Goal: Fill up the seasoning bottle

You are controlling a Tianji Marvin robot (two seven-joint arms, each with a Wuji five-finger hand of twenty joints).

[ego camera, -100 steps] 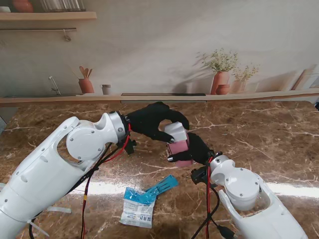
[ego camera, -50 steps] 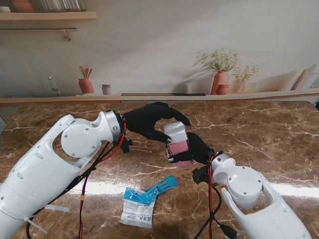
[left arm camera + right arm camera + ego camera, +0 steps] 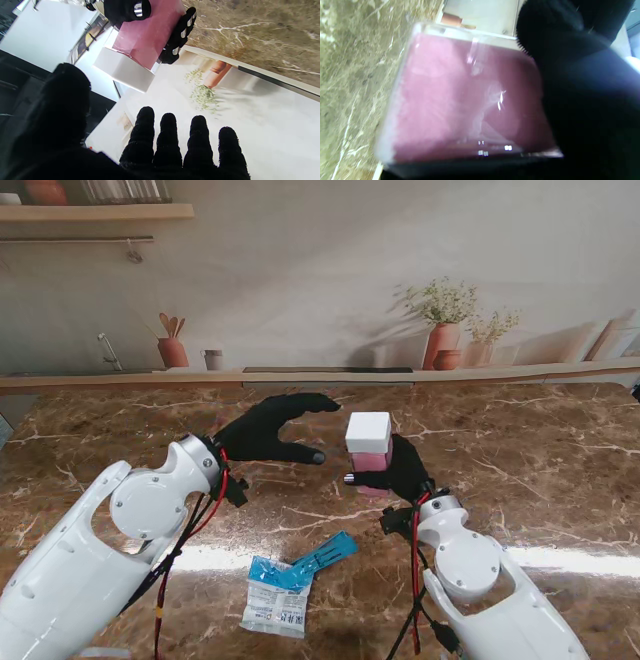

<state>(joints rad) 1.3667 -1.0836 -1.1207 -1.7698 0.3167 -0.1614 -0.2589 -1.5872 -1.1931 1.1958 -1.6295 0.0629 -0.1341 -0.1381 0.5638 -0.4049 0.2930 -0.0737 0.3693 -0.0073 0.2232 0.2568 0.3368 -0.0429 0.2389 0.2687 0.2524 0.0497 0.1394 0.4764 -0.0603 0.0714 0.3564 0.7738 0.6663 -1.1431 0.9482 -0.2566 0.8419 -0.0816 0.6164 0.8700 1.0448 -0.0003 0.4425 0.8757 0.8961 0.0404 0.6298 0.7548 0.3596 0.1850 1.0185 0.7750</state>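
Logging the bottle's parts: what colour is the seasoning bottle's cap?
White; the cap of the seasoning bottle shows best in the stand view.

The seasoning bottle, a clear square container filled with pink powder and capped by a white square lid, was held upright over the marble table. It was gripped from the right side by the right hand.

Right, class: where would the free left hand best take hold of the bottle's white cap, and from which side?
Grip the cap across two opposite flat sides, coming down from above. It is a square block on top of the upright bottle, fully exposed, while the right hand wraps only the pink body. The left hand hovers open to its left, apart from it.
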